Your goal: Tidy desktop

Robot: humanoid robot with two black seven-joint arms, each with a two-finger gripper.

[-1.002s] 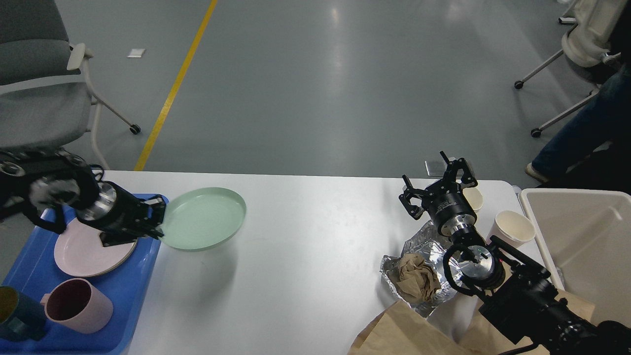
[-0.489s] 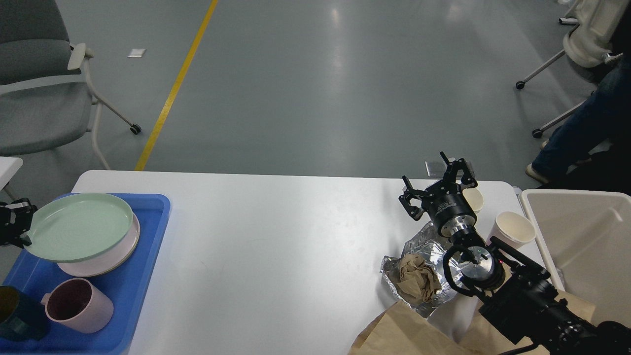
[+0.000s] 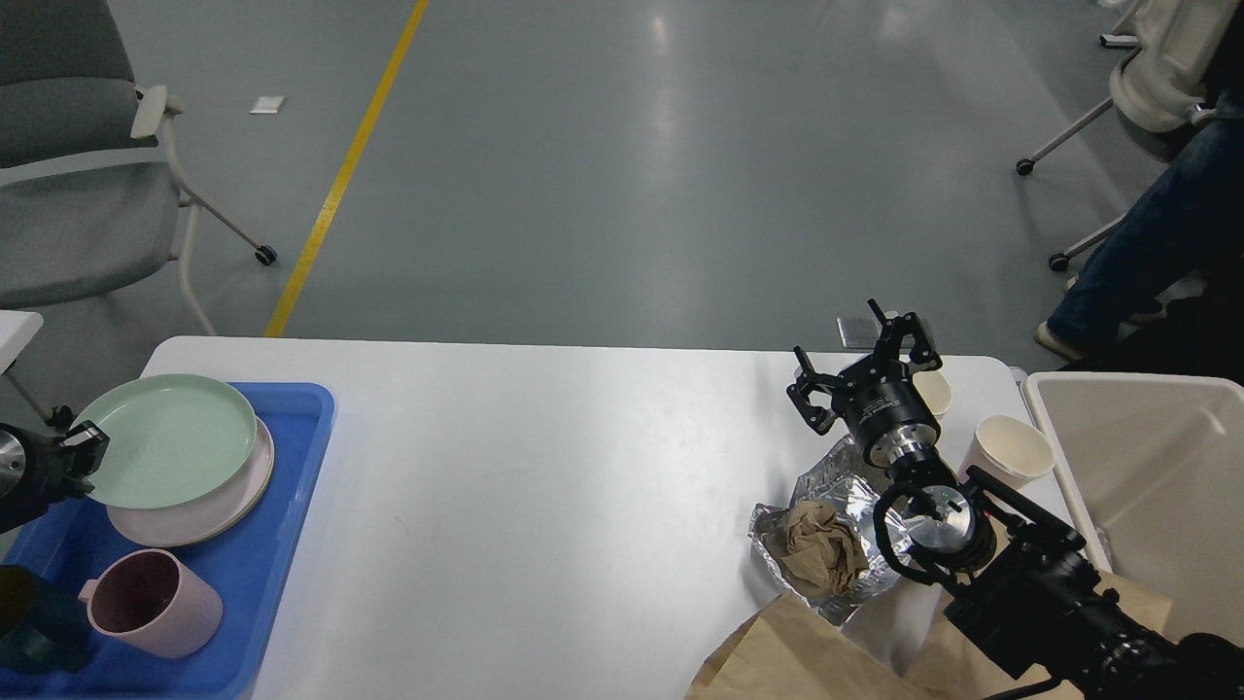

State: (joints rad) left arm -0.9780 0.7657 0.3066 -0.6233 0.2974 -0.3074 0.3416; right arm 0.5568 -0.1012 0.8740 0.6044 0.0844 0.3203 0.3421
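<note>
The white desktop [image 3: 544, 486] fills the middle of the head view. At its left end a green plate [image 3: 170, 439] is held above a pink plate [image 3: 194, 515] in the blue tray [image 3: 282, 544]. My left gripper [image 3: 73, 457] is at the green plate's left rim; its fingers still hold the rim. At the right end crumpled foil [image 3: 836, 481] holds a ball of brown paper [image 3: 821, 549]. My right gripper [image 3: 847, 345] hovers open just beyond the foil with nothing between its fingers.
A pink mug [image 3: 151, 603] and a dark cup [image 3: 29, 622] stand in the tray's front. Two paper cups [image 3: 1011, 452] are right of my right gripper, beside the beige bin [image 3: 1147, 476]. A brown paper bag [image 3: 797, 661] lies at the front edge. A grey chair [image 3: 78, 194] stands far left.
My left gripper carried the green plate leftward off the desktop and over the pink plate in the tray, where it is still held. The right arm has not moved.
</note>
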